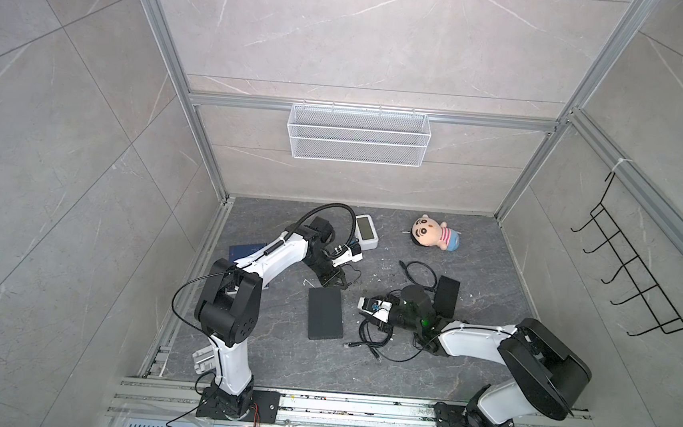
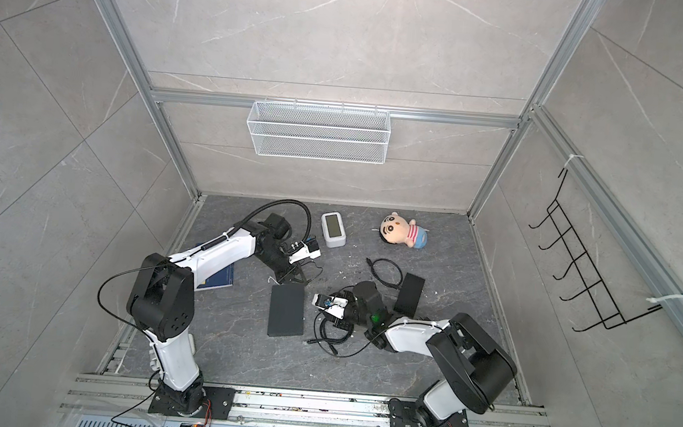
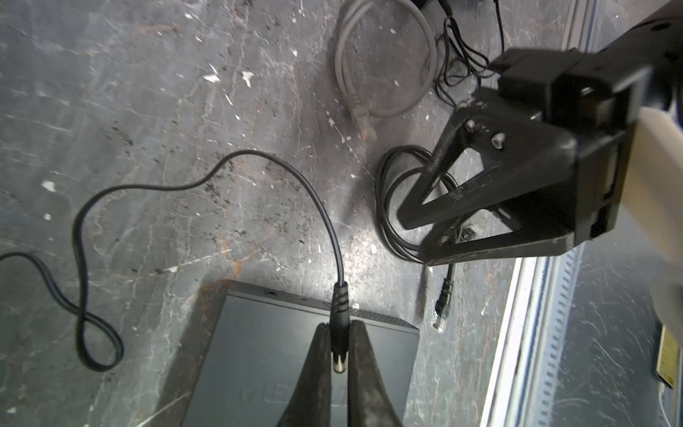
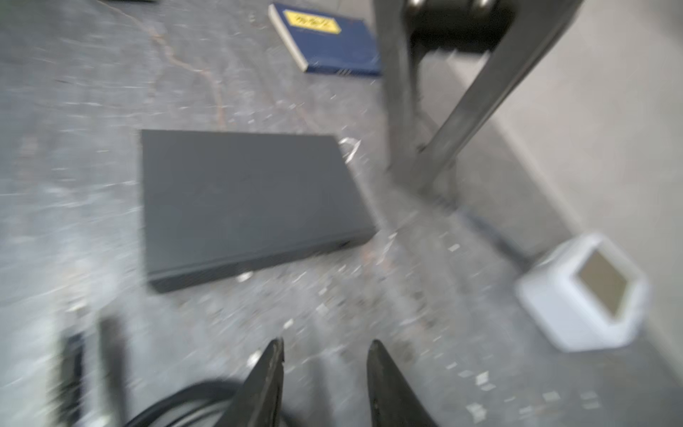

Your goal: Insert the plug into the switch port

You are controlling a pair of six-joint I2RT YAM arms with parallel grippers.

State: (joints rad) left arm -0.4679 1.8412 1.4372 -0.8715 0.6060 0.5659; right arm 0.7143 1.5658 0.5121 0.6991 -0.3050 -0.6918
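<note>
My left gripper [image 3: 340,325] is shut on a black barrel plug [image 3: 339,310]. The plug's silver tip points back between the fingers and its thin cable [image 3: 207,177] trails off across the floor. It hovers over one short end of the flat dark switch [image 3: 266,362], which shows in both top views [image 1: 325,313] [image 2: 286,310]. A small port [image 3: 273,292] shows on that end face. My right gripper [image 4: 327,351] is open and empty beside the switch's long side [image 4: 244,199], above coiled black cable [image 1: 373,338]. The right wrist view is blurred.
A blue book [image 1: 245,250] lies under the left arm. A white clock [image 1: 366,231] and a plush doll [image 1: 434,232] lie at the back, a black adapter box [image 1: 446,295] behind the right wrist. A grey network cable [image 3: 384,74] and a black network plug [image 3: 441,307] lie nearby.
</note>
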